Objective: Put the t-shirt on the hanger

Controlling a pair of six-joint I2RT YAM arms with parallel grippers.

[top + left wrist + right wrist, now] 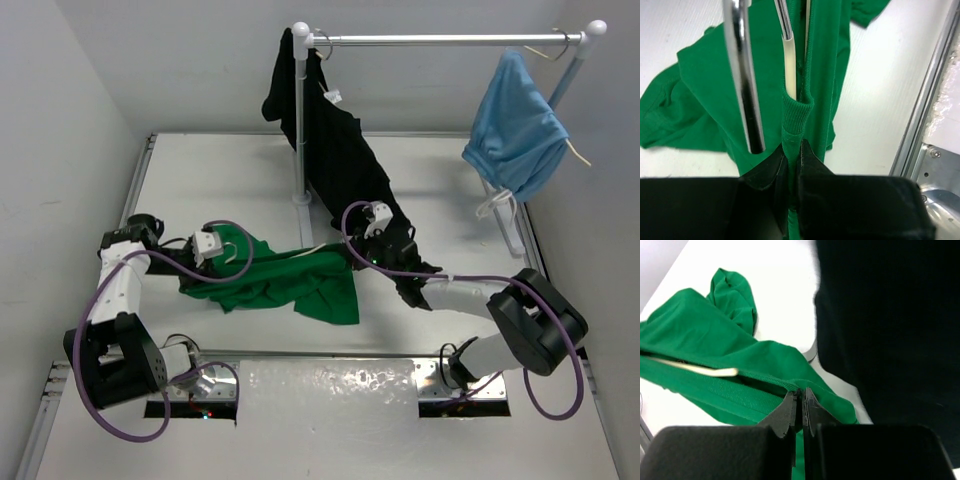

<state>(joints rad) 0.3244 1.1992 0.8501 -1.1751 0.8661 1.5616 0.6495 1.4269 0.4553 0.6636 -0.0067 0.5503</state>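
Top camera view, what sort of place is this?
Likely a robot lab bench for hanging clothes: a white table between bare walls, robot arms bolted at its edge, and a clothes rail with garments.

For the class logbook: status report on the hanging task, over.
Left end effector shut on t-shirt collar. Right end effector shut on t-shirt too. Hanger arm inside collar opening. Black garment hangs close alongside.

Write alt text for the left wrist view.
The left hand is shut on the ribbed collar of the green t-shirt, where one arm of the cream hanger enters the neck opening. Loose cloth lies on the white table.
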